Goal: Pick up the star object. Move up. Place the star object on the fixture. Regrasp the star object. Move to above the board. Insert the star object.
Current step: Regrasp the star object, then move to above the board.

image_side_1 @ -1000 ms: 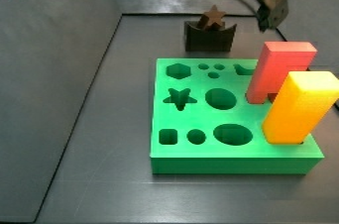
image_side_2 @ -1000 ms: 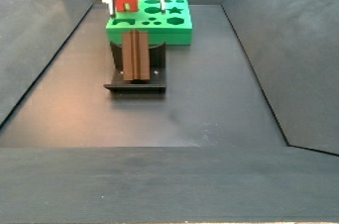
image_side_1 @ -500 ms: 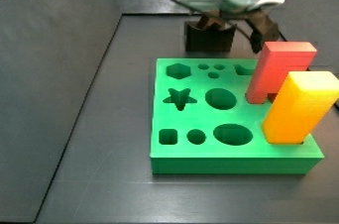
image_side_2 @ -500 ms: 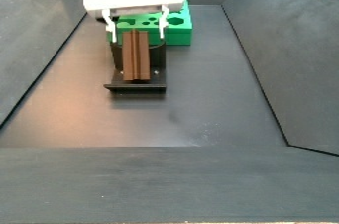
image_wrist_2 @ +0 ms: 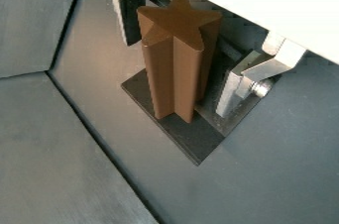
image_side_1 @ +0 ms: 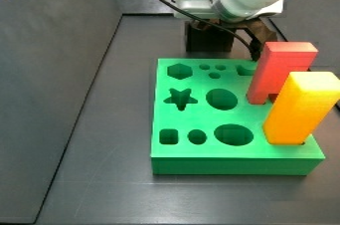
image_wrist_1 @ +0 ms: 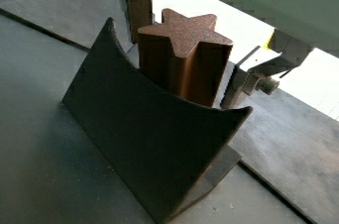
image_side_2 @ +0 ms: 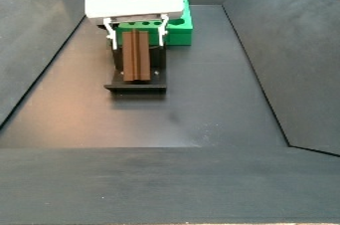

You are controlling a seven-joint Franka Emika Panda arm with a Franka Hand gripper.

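The star object (image_side_2: 134, 58), a brown star-section peg, rests on the dark fixture (image_side_2: 137, 87) and leans against its upright. It shows large in both wrist views (image_wrist_1: 189, 55) (image_wrist_2: 176, 55). My gripper (image_side_2: 134, 34) is low over the fixture and open, with one finger (image_wrist_1: 137, 10) on each side of the peg and a small gap at the other finger (image_wrist_2: 247, 81). In a side view the gripper (image_side_1: 221, 25) hides most of the peg and part of the fixture (image_side_1: 202, 41). The green board (image_side_1: 200, 119) lies just beside the fixture and also shows in the side view behind the gripper (image_side_2: 181, 30).
A red block (image_side_1: 281, 70) and a yellow block (image_side_1: 299, 108) stand upright in the board on its side away from the star hole (image_side_1: 180, 98). Dark sloped walls (image_side_2: 47, 50) enclose the floor on both sides.
My gripper has come down from above the fixture and now straddles the peg. The peg and the fixture have not moved.
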